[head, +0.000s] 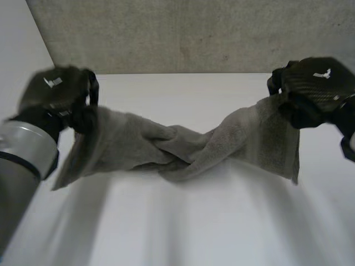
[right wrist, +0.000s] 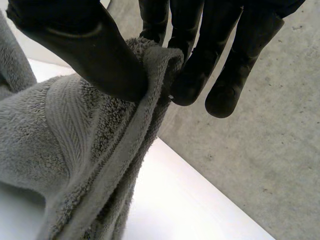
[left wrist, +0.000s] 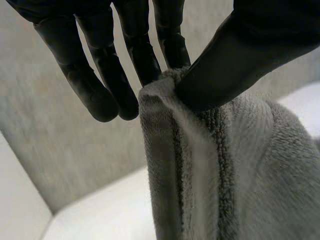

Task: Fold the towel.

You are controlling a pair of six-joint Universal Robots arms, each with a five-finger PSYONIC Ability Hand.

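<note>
A grey towel hangs in a fairly taut, twisted band between my two hands, its middle clear of the white table. My left hand pinches the towel's left end; in the left wrist view the thumb presses the hemmed edge of the towel against the fingers. My right hand holds the right end the same way: the thumb clamps the towel's hemmed edge against the fingers. Both ends are lifted above the table.
A grey speckled wall rises behind the table's far edge. A white side panel stands at the left. My left forearm fills the near left corner.
</note>
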